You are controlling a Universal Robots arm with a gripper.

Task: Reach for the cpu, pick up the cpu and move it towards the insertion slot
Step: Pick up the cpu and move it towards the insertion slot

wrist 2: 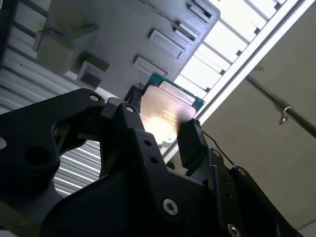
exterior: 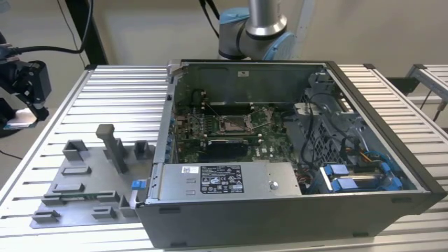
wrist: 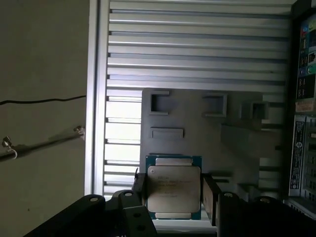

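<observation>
The cpu, a flat silvery square on a green-edged base, sits clamped between my two black fingers in both wrist views, its metal top catching the light. My gripper is shut on it, one finger on each side edge. In the exterior view the gripper hangs at the far left, off the table's side and above table height. The insertion slot, a silver-framed socket on the green board, lies open inside the computer case, well to the exterior view's right of the gripper.
A grey fixture plate with raised grey blocks and a tall post lies on the ribbed table between the gripper and the case. The case walls rise around the board. Cables trail from the gripper.
</observation>
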